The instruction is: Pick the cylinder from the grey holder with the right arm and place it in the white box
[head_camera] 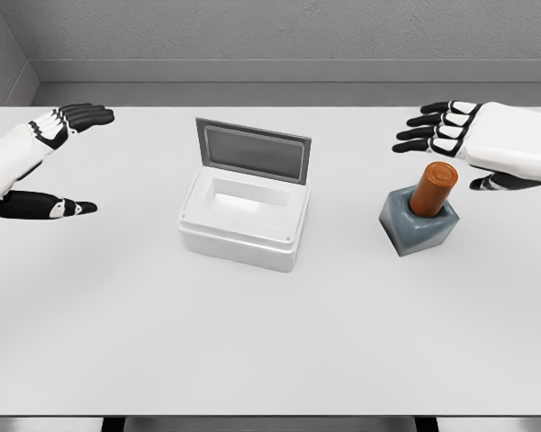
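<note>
A wide white table (270, 342) fills most of the head view. Near its middle, well apart from the fingertips of both hands, sits the white box (243, 220), its grey lid (252, 150) standing upright at the back edge and the cavity open. The right hand (482, 144) hovers at the table's right side, fingers (428, 133) spread and released, grasping nothing. The left hand (36, 166) hovers at the left edge, fingers likewise extended and holding nothing. Just below the right fingertips, close to the thumb, stands the grey holder (419, 225). The orange-brown cylinder (432, 189) sits tilted in that holder, its top just beneath the right hand's fingers, apart from them.
</note>
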`<state>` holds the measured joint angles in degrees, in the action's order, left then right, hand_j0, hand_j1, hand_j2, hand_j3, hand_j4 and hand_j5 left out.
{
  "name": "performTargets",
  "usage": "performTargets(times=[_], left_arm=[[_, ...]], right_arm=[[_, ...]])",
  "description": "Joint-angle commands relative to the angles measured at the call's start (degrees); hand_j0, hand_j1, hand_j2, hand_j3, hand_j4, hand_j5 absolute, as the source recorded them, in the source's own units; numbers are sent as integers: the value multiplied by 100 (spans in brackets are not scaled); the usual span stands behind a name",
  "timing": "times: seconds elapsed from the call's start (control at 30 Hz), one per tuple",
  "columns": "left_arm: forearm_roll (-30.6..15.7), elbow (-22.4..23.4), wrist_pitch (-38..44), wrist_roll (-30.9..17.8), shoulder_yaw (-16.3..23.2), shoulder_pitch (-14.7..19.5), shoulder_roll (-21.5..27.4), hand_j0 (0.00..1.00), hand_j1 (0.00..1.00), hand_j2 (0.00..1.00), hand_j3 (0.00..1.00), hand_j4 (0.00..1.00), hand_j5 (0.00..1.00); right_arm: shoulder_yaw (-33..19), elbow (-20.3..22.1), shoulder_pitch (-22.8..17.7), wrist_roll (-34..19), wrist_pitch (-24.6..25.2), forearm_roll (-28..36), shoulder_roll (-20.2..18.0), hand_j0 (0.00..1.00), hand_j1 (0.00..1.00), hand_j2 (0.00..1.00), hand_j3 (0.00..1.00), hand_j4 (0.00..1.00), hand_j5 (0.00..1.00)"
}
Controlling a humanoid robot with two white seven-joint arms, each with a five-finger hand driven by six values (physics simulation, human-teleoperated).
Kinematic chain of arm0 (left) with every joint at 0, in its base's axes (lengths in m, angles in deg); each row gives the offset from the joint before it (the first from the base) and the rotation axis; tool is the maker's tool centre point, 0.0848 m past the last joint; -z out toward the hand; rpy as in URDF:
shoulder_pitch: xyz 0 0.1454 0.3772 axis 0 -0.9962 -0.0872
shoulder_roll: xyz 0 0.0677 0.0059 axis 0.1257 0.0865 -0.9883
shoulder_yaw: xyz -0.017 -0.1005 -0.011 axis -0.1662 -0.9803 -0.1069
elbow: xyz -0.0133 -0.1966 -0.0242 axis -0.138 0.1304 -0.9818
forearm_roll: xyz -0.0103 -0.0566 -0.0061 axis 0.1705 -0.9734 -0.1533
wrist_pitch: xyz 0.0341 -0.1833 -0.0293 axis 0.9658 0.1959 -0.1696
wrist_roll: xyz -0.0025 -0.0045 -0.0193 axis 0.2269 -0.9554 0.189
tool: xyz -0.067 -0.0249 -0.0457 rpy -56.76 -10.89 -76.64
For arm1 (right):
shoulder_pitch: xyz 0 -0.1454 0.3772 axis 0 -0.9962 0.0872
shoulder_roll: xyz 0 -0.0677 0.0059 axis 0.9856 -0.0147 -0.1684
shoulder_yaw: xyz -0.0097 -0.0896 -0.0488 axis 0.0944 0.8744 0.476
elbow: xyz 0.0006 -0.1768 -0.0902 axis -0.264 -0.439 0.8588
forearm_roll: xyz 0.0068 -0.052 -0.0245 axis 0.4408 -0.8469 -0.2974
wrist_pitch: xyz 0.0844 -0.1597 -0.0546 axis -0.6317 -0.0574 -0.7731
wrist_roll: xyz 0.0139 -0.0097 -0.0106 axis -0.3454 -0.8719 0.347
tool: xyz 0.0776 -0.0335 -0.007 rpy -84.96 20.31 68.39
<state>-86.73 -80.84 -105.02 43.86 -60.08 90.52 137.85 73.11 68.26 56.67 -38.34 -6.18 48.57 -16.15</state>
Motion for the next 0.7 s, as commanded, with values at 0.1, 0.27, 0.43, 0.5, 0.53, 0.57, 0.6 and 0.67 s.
performTargets(times=[0.1, 0.27, 0.43, 0.5, 0.53, 0.57, 0.6, 0.67], left_arm=[[-42, -4, 2, 5, 21, 0, -19, 100, 100, 100, 100, 100, 100], [-33, -13, 2, 5, 4, 9, -63, 100, 100, 100, 100, 100, 100], [-68, 40, 2, 31, -40, 18, -300, 100, 100, 100, 100, 100, 100], [-103, 40, 2, 32, -31, 18, -309, 100, 100, 100, 100, 100, 100], [-261, 57, 2, 40, 4, 0, -309, 100, 100, 100, 100, 100, 100], [-779, 83, 2, 32, 126, -26, -309, 100, 100, 100, 100, 100, 100], [-1131, 119, 2, 32, 285, 0, -309, 100, 100, 100, 100, 100, 100], [-1684, 259, 2, 23, 610, 44, -362, 100, 100, 100, 100, 100, 100]], right_arm=[[2, 0, 0, 2, 5, 9, -21, 100, 100, 100, 100, 100, 100], [-103, -35, 210, -252, 5, 88, -109, 100, 100, 100, 100, 100, 100], [-112, -430, 800, -2610, 5, 1194, 585, 100, 100, 100, 100, 100, 100], [-68, -703, 1001, -2610, 5, 1354, 691, 100, 100, 100, 100, 100, 100], [-59, -677, 1116, -2610, 5, 1336, 682, 100, 100, 100, 100, 100, 100], [-50, -668, 1213, -2610, 5, 1283, 682, 100, 100, 100, 100, 100, 100], [-50, -668, 1248, -2610, 5, 1152, 691, 100, 100, 100, 100, 100, 100], [-50, -677, 1248, -2610, 5, 712, 717, 100, 100, 100, 100, 100, 100]])
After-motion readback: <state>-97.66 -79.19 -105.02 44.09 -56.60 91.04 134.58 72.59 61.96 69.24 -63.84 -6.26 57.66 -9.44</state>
